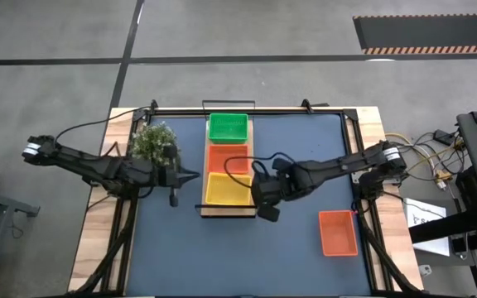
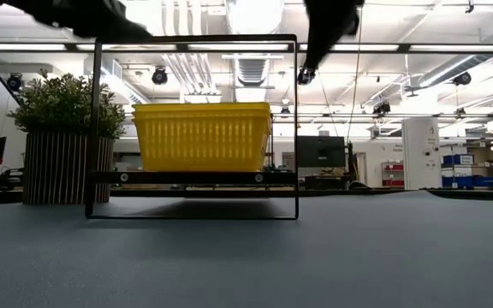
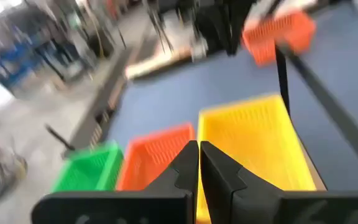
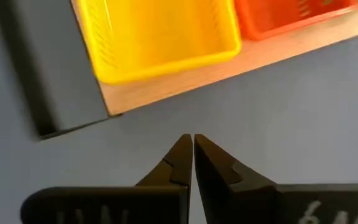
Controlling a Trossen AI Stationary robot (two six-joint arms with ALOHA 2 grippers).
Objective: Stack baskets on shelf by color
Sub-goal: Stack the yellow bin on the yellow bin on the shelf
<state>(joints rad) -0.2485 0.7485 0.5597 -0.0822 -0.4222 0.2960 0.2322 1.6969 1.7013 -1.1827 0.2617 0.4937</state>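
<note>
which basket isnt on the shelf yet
The loose red-orange basket, alone on the blue tabletop near the right arm's side. The green, other red-orange and yellow ones sit on the shelf.

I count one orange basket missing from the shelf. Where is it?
In the high view, the loose orange basket lies on the blue tabletop at the robot's right, apart from the shelf, beyond the right hand.

You have open counter (image 1: pixel 238 257) along the near edge and down the left side — nothing lies there. The shelf (image 1: pixel 227 212) runs down the middle with green (image 1: pixel 228 127), orange (image 1: pixel 227 158) and yellow basket stacks (image 1: pixel 226 189) filling its plank, so no bare slot shows. The potted plant (image 1: pixel 153 142) crowds the shelf's left flank, with the left tool (image 1: pixel 190 175) just beside it. The right tool (image 1: pixel 265 207), closed, sits at the shelf's near right corner. One loose orange basket (image 1: pixel 337 232) blocks the right side.
</note>
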